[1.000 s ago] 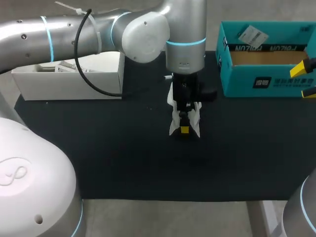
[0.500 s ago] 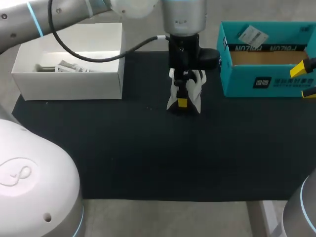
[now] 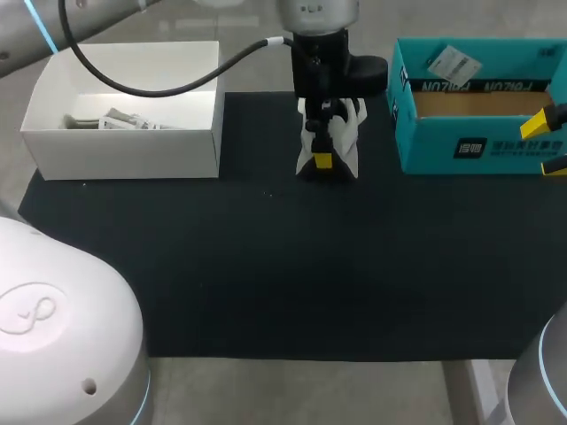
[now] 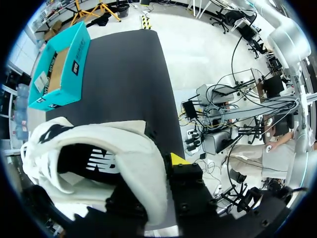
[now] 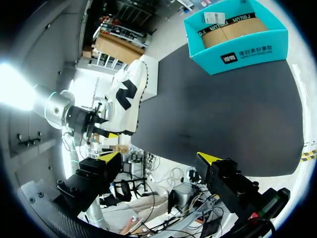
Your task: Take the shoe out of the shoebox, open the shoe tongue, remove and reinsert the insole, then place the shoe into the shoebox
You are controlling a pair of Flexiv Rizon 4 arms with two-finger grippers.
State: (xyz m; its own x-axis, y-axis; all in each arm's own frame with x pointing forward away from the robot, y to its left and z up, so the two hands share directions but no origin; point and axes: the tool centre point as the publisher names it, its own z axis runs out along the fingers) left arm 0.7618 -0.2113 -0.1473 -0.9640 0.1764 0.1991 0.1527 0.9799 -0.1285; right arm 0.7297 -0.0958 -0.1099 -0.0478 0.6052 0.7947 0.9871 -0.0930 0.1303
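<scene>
A white shoe (image 3: 348, 152) with black side marks hangs sole-down over the black mat, near the far side and just left of the teal shoebox (image 3: 478, 146). My left gripper (image 3: 323, 161) is shut on it. In the left wrist view the shoe (image 4: 99, 158) fills the space at the left gripper (image 4: 163, 171); one yellow-tipped finger lies outside the collar wall and the other is hidden inside. The shoebox (image 4: 54, 74) lies ahead, open, with brown card inside. My right gripper (image 3: 547, 142) stands open at the table's right edge by the box. From the right gripper (image 5: 158, 157), shoe (image 5: 128, 96) and shoebox (image 5: 242, 54) are far ahead.
A white open box (image 3: 124, 150) with a few small pale things stands at the back left of the black mat (image 3: 266, 283). A white tag (image 3: 454, 64) lies inside the teal shoebox.
My left arm has lifted the shoe higher over the table. The right gripper has stayed where it was.
</scene>
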